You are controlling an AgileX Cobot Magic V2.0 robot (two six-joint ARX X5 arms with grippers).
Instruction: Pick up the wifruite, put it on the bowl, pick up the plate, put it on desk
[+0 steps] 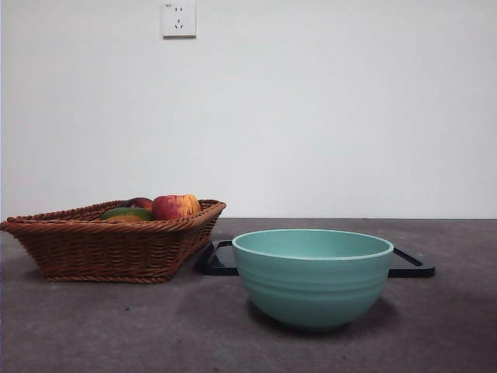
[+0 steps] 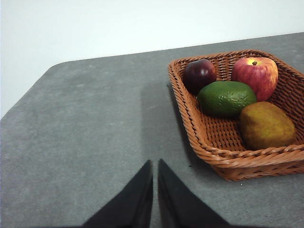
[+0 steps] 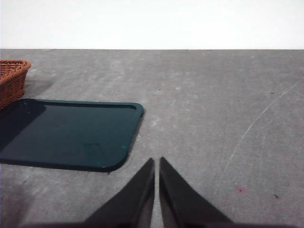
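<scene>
While both grippers' jaws sit pressed together, wifruite (image 2: 266,125) lies in basket (image 2: 216,142) (w/ apple (image 2: 254,75)).

Wifruite (image 2: 266,125): small oval, brownish-orange w/ dull skin, lying on its side in the wicker basket (image 2: 223,142), at the near corner, touching the green fruit (image 2: 226,98). Bowl (image 1: 313,276): big round teal-green, faint ribs, paler rim, sitting upright on the desk (image 1: 116,326), right of the basket and in front of the black tray (image 3: 71,133). Desk: flat dark grey, matte, mottled.
</scene>
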